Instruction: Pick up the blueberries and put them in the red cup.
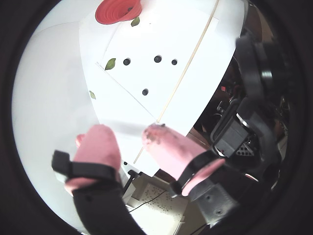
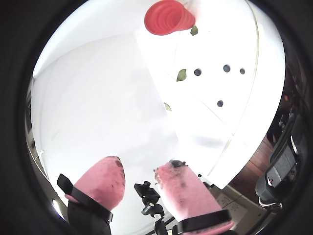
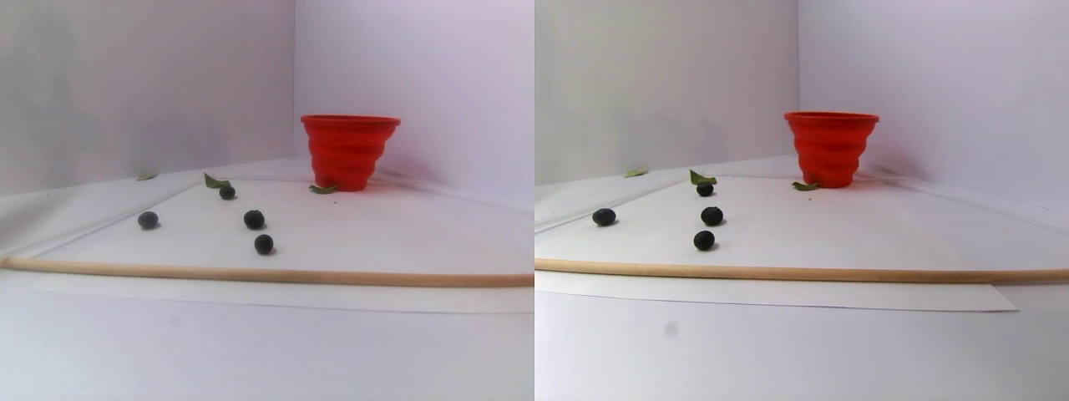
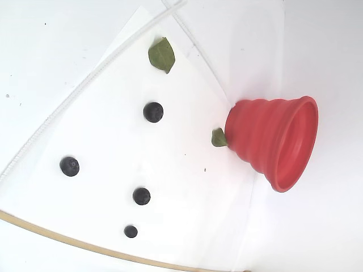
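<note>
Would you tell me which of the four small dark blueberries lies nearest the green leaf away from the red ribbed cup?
The blueberry directly below that leaf in the fixed view.

A white bench point(image 4: 45, 51) carries a white paper sheet point(image 4: 187, 187). On the sheet lie four blueberries point(image 4: 153, 111), well apart, and the upright red cup point(image 4: 272, 141) with a green leaf point(image 4: 219, 137) seemingly touching its base. A thin wooden stick point(image 3: 250, 274) crosses the sheet's near edge.

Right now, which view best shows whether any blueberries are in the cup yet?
A wrist view: it looks into the cup, and a small dark spot shows inside. The fixed view sees only part of the inside; the stereo pair shows just the outside. All four blueberries lie on the paper.
</note>
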Controlling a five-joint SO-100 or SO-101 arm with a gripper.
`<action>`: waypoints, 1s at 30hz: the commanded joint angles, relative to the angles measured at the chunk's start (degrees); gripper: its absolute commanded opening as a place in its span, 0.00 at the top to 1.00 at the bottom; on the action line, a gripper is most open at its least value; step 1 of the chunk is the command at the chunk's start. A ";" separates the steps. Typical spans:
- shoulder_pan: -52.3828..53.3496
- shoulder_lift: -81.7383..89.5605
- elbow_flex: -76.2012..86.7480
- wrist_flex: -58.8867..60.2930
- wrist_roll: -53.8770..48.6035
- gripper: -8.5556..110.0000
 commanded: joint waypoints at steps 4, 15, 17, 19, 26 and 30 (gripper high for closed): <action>-0.09 -0.70 -1.23 0.26 -0.79 0.83; -2.20 -0.18 -1.23 0.18 -0.44 0.84; -0.88 -0.09 -1.23 0.09 -0.35 0.84; 1.05 -0.09 -1.14 0.00 -0.26 0.84; 7.21 -0.18 -1.14 0.00 -0.18 0.84; 7.38 -0.09 -1.23 0.09 -0.18 0.84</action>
